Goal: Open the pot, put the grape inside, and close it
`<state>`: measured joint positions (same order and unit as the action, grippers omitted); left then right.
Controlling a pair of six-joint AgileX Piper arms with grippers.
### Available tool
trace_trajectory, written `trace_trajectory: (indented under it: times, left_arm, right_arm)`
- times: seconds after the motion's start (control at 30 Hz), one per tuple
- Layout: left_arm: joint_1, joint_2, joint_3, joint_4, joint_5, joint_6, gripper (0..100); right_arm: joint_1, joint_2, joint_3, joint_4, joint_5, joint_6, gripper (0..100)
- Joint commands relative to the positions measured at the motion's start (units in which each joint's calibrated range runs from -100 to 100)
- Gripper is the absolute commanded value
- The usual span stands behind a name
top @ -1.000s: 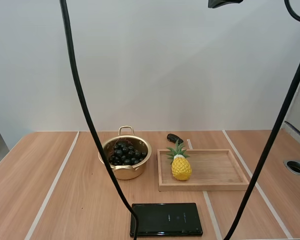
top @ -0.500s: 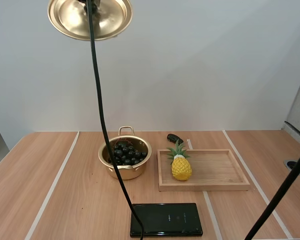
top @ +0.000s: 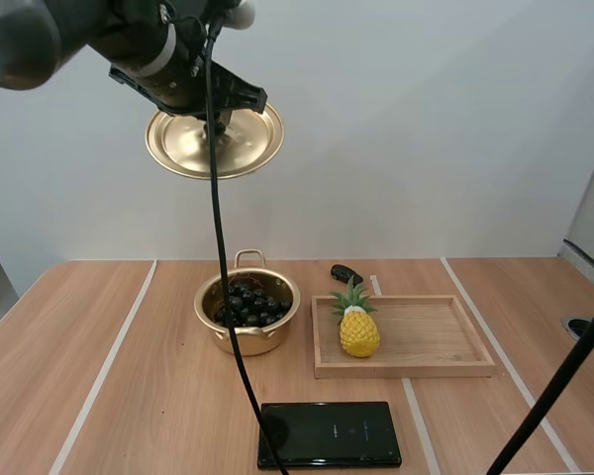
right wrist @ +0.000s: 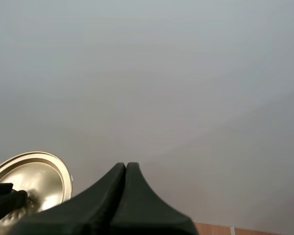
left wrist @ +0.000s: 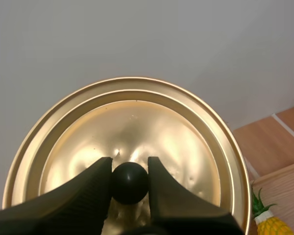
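A gold pot [top: 247, 312] stands open on the table, holding a dark bunch of grapes [top: 246, 302]. High above it hangs the gold lid [top: 215, 142], steeply tilted. My left gripper [top: 214, 127] is shut on the lid's black knob [left wrist: 129, 182], its fingers [left wrist: 90, 188] pinching it from both sides over the lid [left wrist: 127, 142]. My right gripper [right wrist: 126, 169] is shut on nothing, its fingers lying together as one wedge, with the lid [right wrist: 32, 178] off to its side.
A wooden tray [top: 431, 336] to the right of the pot carries a toy pineapple [top: 357, 324]. A small black object [top: 346, 272] lies behind the tray. A black flat pack [top: 329, 433] rests near the table's front edge.
The lid has come down and to the right from the upper left, and my left arm has come into the high view with it. A second ago the lid was out of view.
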<state>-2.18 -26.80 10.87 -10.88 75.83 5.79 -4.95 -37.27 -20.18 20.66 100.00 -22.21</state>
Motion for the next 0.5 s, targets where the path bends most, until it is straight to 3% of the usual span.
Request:
trace_trajectory:
  times: [0.0,0.47]
  left_arm:
    - [-0.02,-0.4,3.5,-1.5,-6.2,0.7,0]
    - [-0.02,7.7,12.5,-5.7,-8.0,2.7,0]
  right_arm:
    - [-0.2,-0.9,-0.5,0.2,0.0,-0.6,0]
    - [-0.2,-1.6,-0.5,0.1,0.0,-0.6,0]
